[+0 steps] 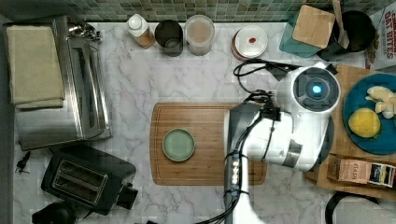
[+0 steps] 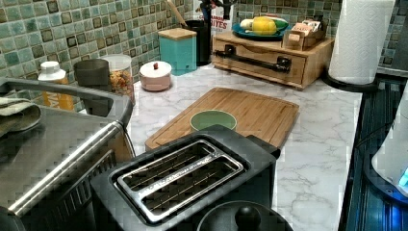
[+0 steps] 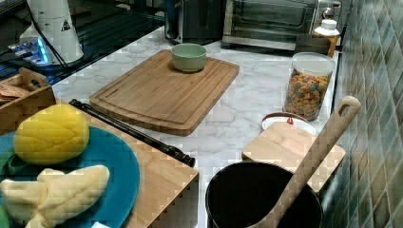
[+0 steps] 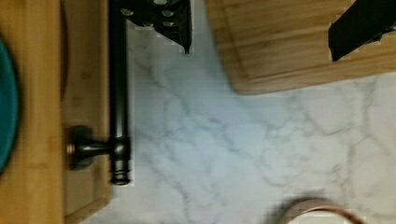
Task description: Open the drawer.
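The marble bench [image 1: 135, 84] is carrying everything, and the white arm [image 1: 280, 140] is reaching over its right part in the top view, hiding the far right corner of the board [image 1: 205, 140]. A toaster oven [image 1: 56, 84] is sitting at the top view's left, with a black toaster [image 1: 86, 179] nearer the camera. The board is lying mid-bench with a green bowl [image 1: 178, 144] resting on it.

The drawer [image 2: 262, 65] is sitting in a bamboo box at the back of the bench in the left view, pushed in flush, its black bar handle [image 2: 255, 57] running along the front. A teal plate [image 2: 260, 32] with a yellow fruit [image 2: 264, 24] is resting on top of the box. In the right view the handle [image 3: 138, 135] is running along the box edge facing the board.

In the wrist view the pincer [image 4: 261, 30] is hanging open, its two black fingers [image 4: 175, 25] spread wide apart. One finger is high above the handle [image 4: 119, 93], reaching out on the bar's outer side; the other is hovering over the board's corner [image 4: 280, 60]. The bar's end post [image 4: 91, 149] is joining the drawer front [image 4: 84, 70], well along from the fingers. Bare marble is lying between drawer and board.
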Available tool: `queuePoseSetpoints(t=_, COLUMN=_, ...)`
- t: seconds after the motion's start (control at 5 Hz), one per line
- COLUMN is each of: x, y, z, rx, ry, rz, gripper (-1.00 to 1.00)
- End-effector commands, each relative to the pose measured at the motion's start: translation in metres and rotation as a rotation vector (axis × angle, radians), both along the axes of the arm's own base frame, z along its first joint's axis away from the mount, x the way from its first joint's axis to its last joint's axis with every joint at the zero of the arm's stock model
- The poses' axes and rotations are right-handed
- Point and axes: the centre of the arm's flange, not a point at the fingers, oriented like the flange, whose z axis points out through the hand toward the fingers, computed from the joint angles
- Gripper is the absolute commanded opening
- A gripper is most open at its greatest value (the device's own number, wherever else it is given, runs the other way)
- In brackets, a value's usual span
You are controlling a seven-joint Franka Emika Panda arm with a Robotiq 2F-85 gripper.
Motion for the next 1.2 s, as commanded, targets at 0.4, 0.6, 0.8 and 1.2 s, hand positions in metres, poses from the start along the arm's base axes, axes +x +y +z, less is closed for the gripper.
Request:
queuePoseSetpoints(t=0.4, x=-0.003, y=-0.055, z=-0.028, rx=-0.133, ry=0.04, rz=0.003, gripper=1.0)
queuePoseSetpoints(t=0.6, x=0.002, y=-0.066, z=-0.043, rx=-0.139, ry=0.039, rz=0.068, gripper=1.0)
queuePoseSetpoints(t=0.8, x=0.003, y=-0.074, z=-0.059, rx=-0.145, ry=0.036, rz=0.061, gripper=1.0)
queuePoseSetpoints(t=1.2, x=0.003, y=-0.099, z=-0.086, rx=-0.137, ry=0.084, rz=0.057, gripper=1.0)
